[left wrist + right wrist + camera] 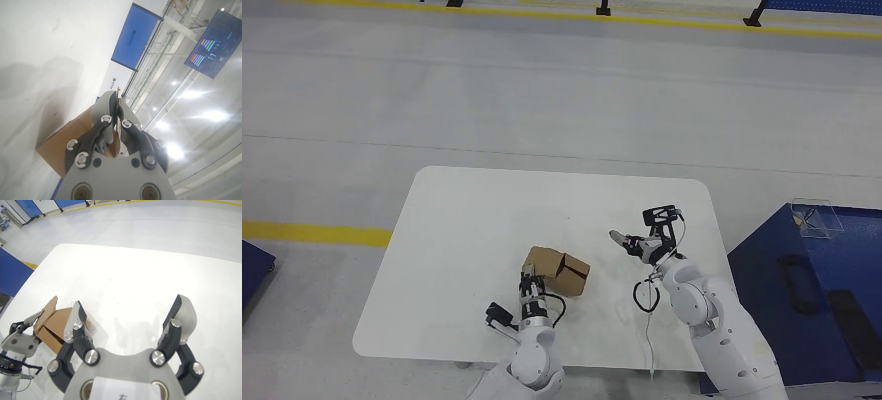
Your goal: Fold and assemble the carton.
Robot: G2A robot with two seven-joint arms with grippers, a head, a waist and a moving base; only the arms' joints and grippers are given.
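Observation:
A brown cardboard carton (558,268) lies on the white table (482,230), near its middle, partly formed with one end open. My left gripper (117,102) is shut on one of its flaps (118,121); the right wrist view has that gripper (38,315) pinching the raised flap (48,309) at the carton (56,321). My right gripper (128,309) is open with nothing between its fingers, above the bare table a short way to the right of the carton, and appears in the top view (627,243).
A blue cabinet (812,290) with a clear plastic tray (816,216) on it stands right of the table. A yellow floor line (312,233) runs to the left. The table's far half is bare white surface.

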